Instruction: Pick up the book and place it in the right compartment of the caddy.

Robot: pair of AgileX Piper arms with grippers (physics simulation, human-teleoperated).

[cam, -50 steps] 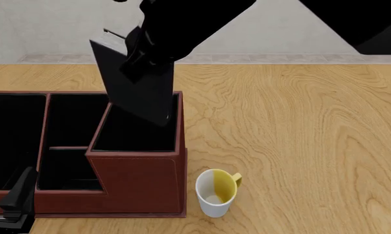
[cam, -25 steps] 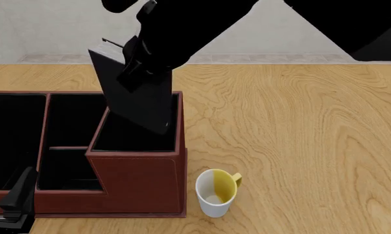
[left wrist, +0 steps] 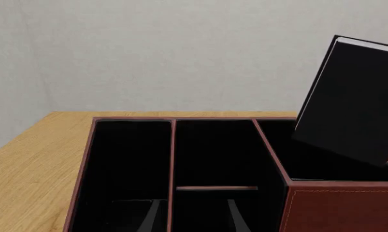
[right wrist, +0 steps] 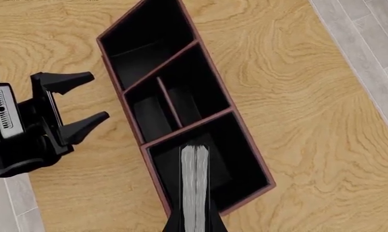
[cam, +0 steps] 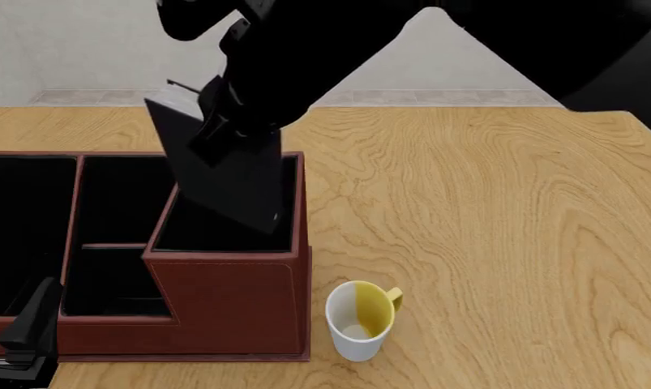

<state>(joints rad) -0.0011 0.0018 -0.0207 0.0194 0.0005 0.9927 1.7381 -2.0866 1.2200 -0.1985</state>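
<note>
The book (cam: 225, 174), thin with dark covers, hangs tilted in my right gripper (cam: 230, 113), which is shut on its upper part. Its lower corner dips inside the right compartment (cam: 201, 231) of the reddish-brown caddy (cam: 233, 300). In the right wrist view the white page edges of the book (right wrist: 195, 188) sit over the right compartment (right wrist: 242, 164). In the left wrist view the book (left wrist: 355, 106) leans over the caddy (left wrist: 336, 208). My left gripper (cam: 33, 320) is open and empty at the caddy's near left corner; it also shows in the right wrist view (right wrist: 97, 96).
A white-and-yellow mug (cam: 360, 318) stands on the table just right of the caddy's front. The caddy's narrower, lower compartments (cam: 114, 235) lie left of the right one. The wooden table (cam: 498, 227) stretches to the right.
My right gripper has lowered the book a little further into the right compartment and shifted slightly left. The left arm has not moved.
</note>
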